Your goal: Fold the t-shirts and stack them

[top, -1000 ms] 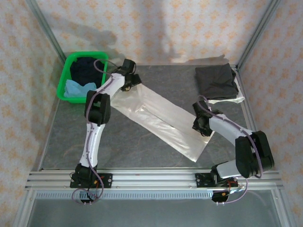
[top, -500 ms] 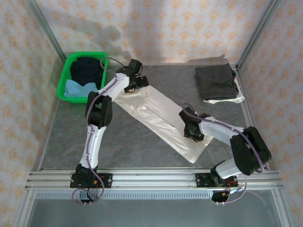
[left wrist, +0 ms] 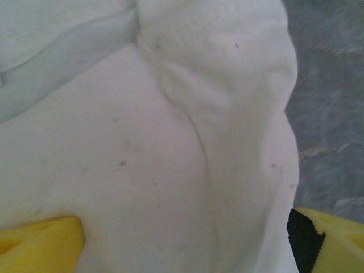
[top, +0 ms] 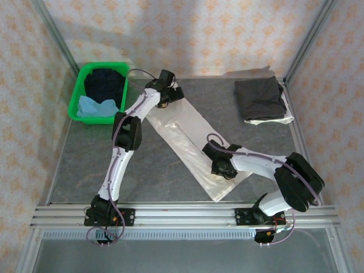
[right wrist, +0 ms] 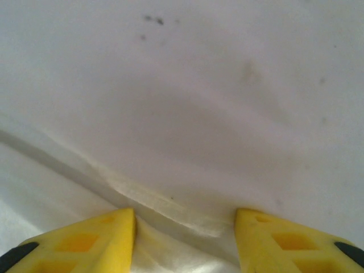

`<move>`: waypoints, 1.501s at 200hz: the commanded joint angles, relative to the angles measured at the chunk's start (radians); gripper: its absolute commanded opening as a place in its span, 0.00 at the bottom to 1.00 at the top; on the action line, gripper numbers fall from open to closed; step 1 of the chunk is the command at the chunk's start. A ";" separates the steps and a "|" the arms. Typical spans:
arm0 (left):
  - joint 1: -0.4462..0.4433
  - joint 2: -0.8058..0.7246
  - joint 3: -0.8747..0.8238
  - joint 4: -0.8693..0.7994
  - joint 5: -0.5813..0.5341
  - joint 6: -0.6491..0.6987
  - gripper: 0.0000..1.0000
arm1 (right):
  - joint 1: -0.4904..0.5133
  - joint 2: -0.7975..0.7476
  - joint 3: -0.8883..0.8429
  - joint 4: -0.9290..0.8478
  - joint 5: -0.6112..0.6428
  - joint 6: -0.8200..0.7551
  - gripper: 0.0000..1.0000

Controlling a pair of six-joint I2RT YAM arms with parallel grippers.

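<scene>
We flatten the long off-white cloth t-shirt (top: 182,133) lying diagonally across the grey table (top: 96,165).
Left gripper (top: 170,94), 11 o'clock, gapes wide; right gripper (top: 221,169), 5 o'clock, straddles a crease, half-open. We should sweep outward evenly.

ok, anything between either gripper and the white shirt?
Nothing visible. The left gripper hangs open right over the far end of the white shirt. The right gripper sits at its near end, fingers apart astride a crease. Cloth lies directly under both.
</scene>
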 commanded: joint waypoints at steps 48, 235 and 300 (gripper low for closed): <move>-0.011 0.110 0.253 -0.022 0.193 0.043 1.00 | 0.121 0.078 0.222 -0.083 0.029 0.019 0.52; -0.001 -0.491 -0.754 0.122 -0.091 0.105 0.99 | 0.207 0.239 0.184 0.111 -0.096 0.119 0.52; 0.006 -0.181 -0.359 -0.040 0.048 0.192 0.97 | 0.290 0.263 0.348 0.085 -0.099 0.081 0.53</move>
